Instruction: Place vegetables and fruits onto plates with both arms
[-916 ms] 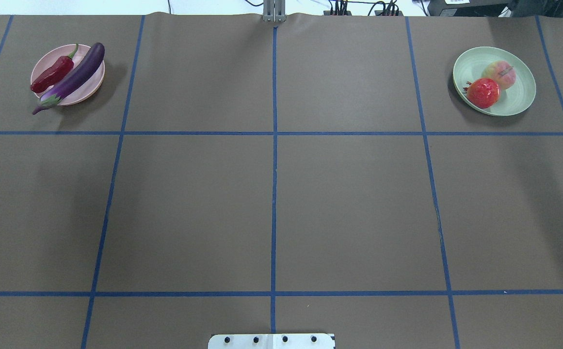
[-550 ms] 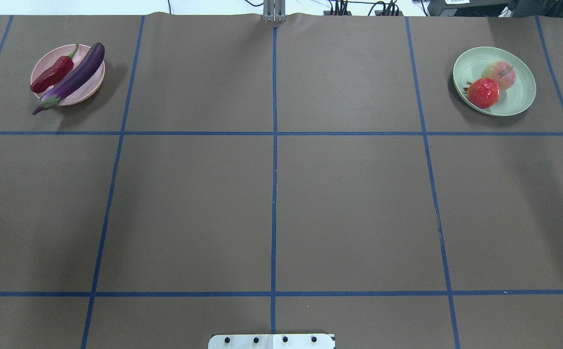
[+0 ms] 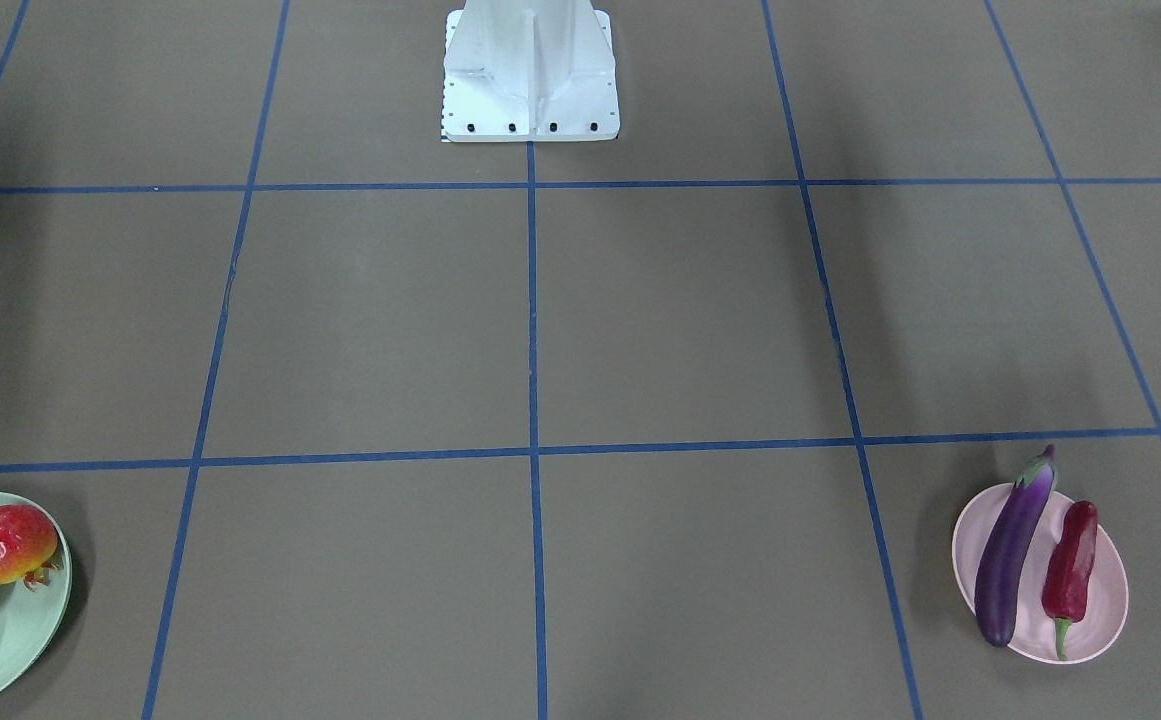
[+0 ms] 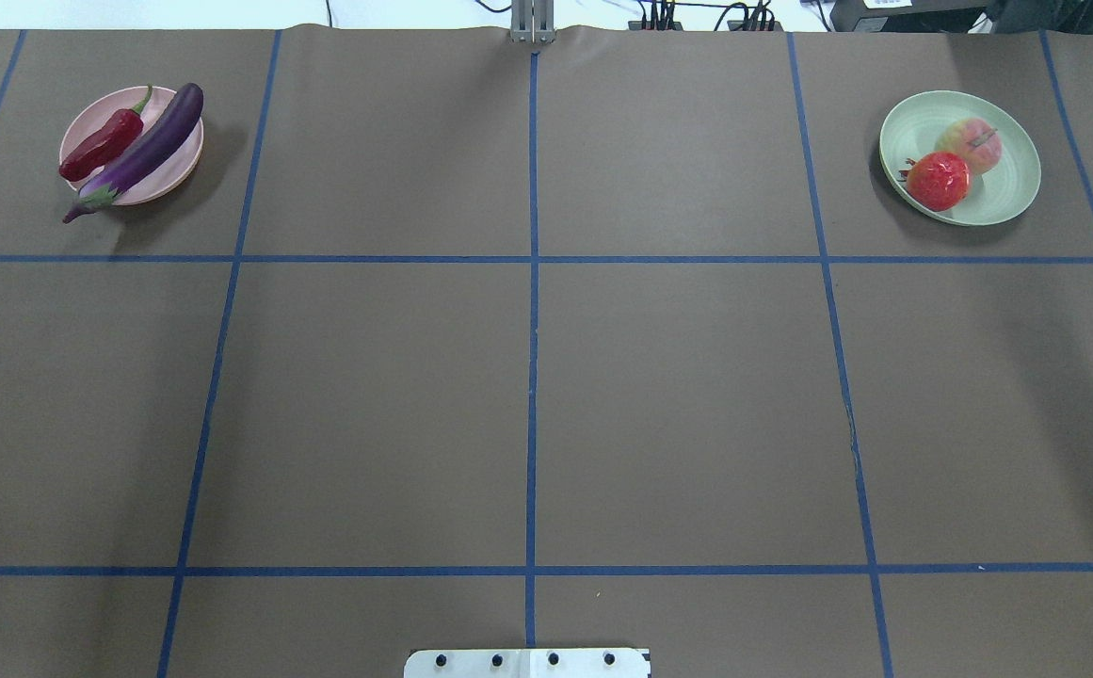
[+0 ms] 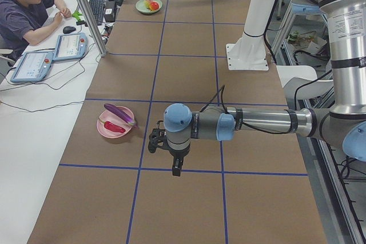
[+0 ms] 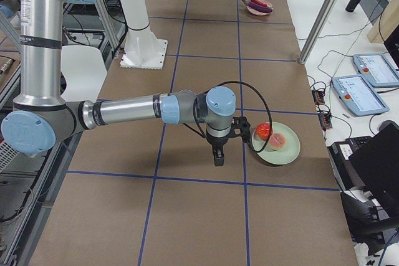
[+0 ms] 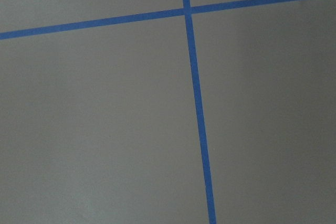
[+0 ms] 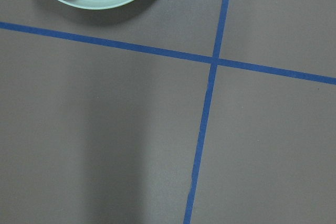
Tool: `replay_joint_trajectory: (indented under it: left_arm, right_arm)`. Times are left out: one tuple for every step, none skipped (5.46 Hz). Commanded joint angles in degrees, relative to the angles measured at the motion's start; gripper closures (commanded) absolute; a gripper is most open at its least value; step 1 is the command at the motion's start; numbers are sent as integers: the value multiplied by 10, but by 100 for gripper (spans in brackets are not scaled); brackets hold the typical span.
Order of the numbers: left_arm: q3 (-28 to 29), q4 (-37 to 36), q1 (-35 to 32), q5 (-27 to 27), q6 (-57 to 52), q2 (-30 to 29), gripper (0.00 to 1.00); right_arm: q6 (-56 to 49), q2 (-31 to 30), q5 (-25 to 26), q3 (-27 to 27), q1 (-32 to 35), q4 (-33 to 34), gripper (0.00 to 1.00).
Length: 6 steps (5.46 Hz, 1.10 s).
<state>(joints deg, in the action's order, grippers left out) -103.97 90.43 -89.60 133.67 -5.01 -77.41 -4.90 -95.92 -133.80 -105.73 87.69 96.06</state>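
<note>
The purple eggplant (image 4: 141,151) and red chili pepper (image 4: 102,144) lie on the pink plate (image 4: 172,175) at the table's far left; the eggplant's cap overhangs the rim. The pomegranate (image 4: 939,180) and peach (image 4: 974,143) sit on the mint green plate (image 4: 1012,188) at the far right. My left gripper (image 5: 177,170) hangs over bare table beside the pink plate (image 5: 106,131). My right gripper (image 6: 217,157) hangs over bare table beside the green plate (image 6: 283,151). Both show only in the side views, so I cannot tell if they are open or shut.
The white base plate (image 4: 527,662) sits at the near table edge. Blue tape lines grid the brown table. An operator (image 5: 23,4) sits at a side desk with tablets, behind an aluminium post (image 5: 86,10).
</note>
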Motion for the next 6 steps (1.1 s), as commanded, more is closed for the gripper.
replay_joint_trajectory:
  left_arm:
    - [-16,1,-7,13,3,2,0]
    - [1,2,-7,2,1,4,0]
    - [-10,2,-7,8,5,2,0]
    - [-13,2,-7,5,5,-1,0]
    - [-15,4,-7,8,4,-5,0]
    - [-14,6,-5,6,3,-10,0]
  right_arm:
    - [-1,-7,0,-6,1,0,0]
    - [-4,-23,0,-15,2,0,0]
    - [-2,-23,-1,-15,2,0,0]
    - [-1,-23,-1,-14,2,0,0]
    - [1,-23,-1,-14,2,0,0]
    - [2,-22,-2,-14,1,0,0]
